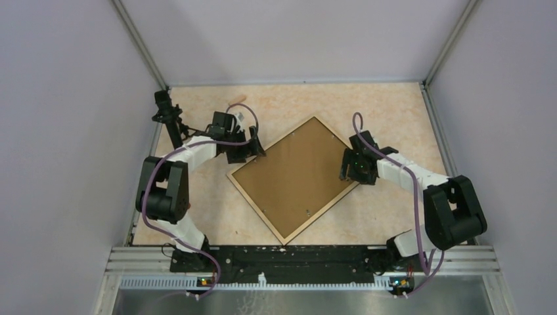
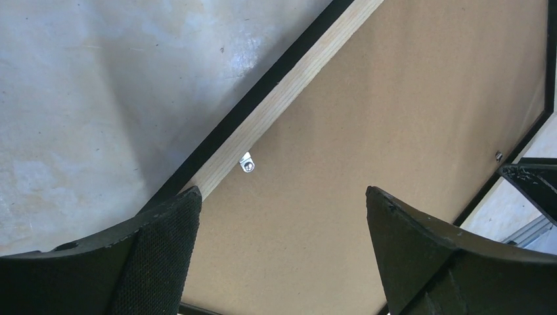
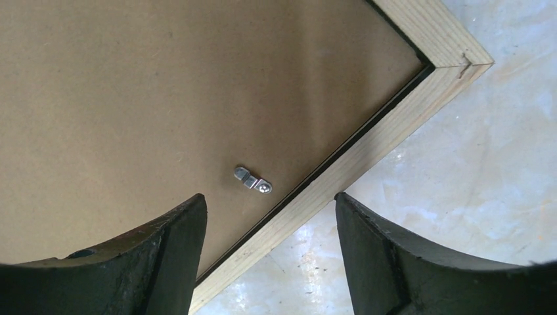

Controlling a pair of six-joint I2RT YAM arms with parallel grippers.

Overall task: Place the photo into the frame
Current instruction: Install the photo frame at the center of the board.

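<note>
The frame [image 1: 256,209] lies flat on the table, turned like a diamond, pale wood face up. A plain brown backing board [image 1: 295,177] fills it. The photo is hidden or out of view. My left gripper [image 1: 253,152] is open and empty over the frame's upper-left rail [image 2: 289,85]; its jaws [image 2: 281,197] span the board [image 2: 394,118] near a small metal clip [image 2: 246,163]. My right gripper [image 1: 348,168] is open and empty over the frame's right corner; its jaws [image 3: 270,200] straddle the pale rail [image 3: 368,154] next to another clip [image 3: 253,180] on the board [image 3: 164,98].
The marbled beige table [image 1: 217,210] is enclosed by pale walls with metal corner posts [image 1: 141,46]. A black stand [image 1: 165,108] is at the back left. A metal rail [image 1: 295,259] with the arm bases runs along the near edge.
</note>
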